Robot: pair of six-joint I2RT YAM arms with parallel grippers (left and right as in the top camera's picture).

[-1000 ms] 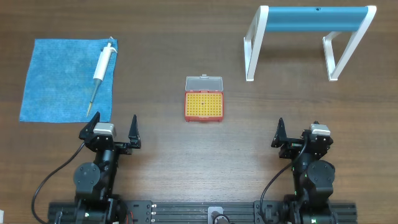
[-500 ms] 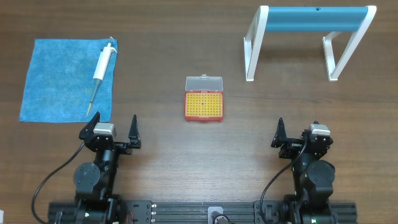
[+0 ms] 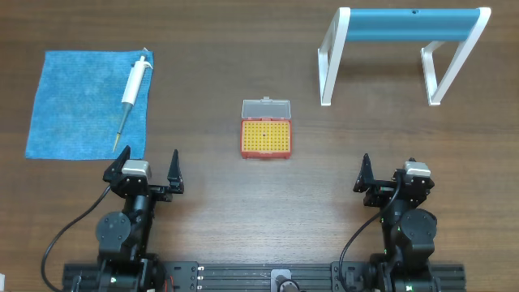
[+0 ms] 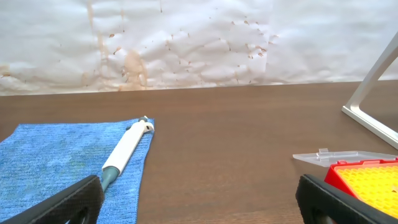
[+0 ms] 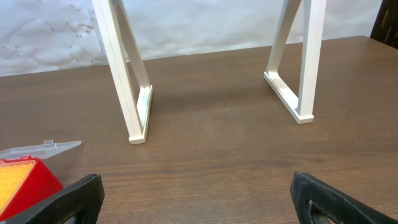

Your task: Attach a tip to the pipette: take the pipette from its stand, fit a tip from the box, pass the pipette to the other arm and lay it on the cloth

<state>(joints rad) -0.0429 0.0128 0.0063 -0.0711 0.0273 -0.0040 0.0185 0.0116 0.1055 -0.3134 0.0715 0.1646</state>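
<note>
Both arms sit back near their bases. My left gripper (image 4: 199, 190) is spread wide and holds nothing. The pipette (image 3: 134, 85) lies ahead of it and apart from it, on the blue cloth (image 3: 73, 113), with its tipped end pointing back toward the fingers. My right gripper (image 5: 194, 186) is also wide apart and empty. The white-and-blue stand (image 3: 405, 28) is well ahead of it, and the open tip box (image 3: 265, 138) is ahead to its left.

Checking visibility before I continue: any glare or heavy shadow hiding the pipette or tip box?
Top view: even light, no glare on pipette, cloth or tip box. Left wrist view: pipette evenly lit. Right wrist view: only a soft shadow under the stand.
</note>
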